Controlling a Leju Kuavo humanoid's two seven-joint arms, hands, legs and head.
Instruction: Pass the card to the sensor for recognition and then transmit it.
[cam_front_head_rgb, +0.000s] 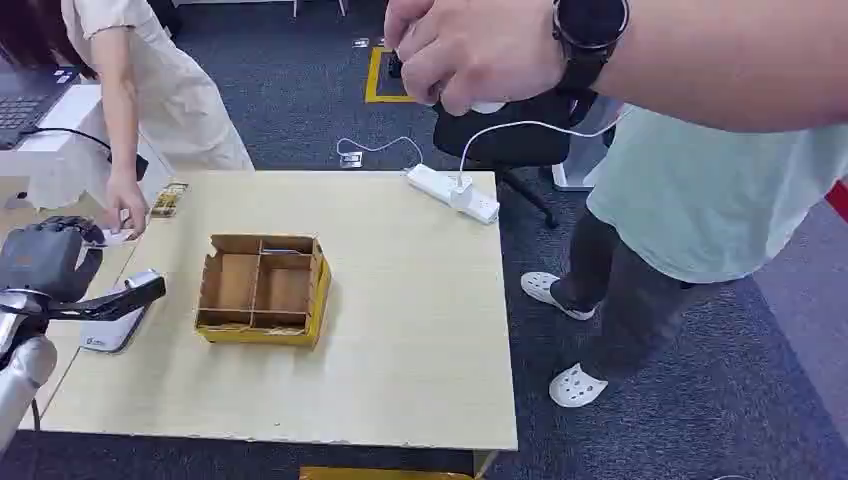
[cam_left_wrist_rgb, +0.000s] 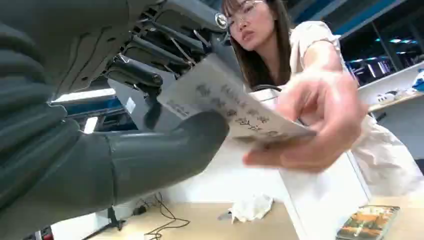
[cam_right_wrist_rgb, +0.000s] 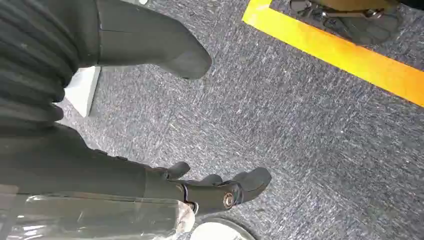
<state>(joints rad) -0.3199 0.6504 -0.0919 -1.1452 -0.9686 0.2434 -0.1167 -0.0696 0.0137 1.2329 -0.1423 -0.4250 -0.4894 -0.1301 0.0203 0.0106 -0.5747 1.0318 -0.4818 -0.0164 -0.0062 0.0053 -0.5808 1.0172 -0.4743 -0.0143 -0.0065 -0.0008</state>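
Head view: left hand (cam_front_head_rgb: 45, 262) raised at the worktop (cam_front_head_rgb: 400, 340) edge, over a white sensor (cam_front_head_rgb: 112, 325); a person's hand (cam_front_head_rgb: 125, 205) reaches in. Cardboard box (cam_front_head_rgb: 262, 290) and power strip (cam_front_head_rgb: 452, 192) sit well apart.
Left wrist view: card (cam_left_wrist_rgb: 227, 105), thin, light, likely slippery, pinched by thumb and fingers (cam_left_wrist_rgb: 150, 82); best held by its edge; the person's fingers touch its far end.
Right wrist view: right hand (cam_right_wrist_rgb: 200, 190) hangs over carpet, fingers apart, holding nothing.
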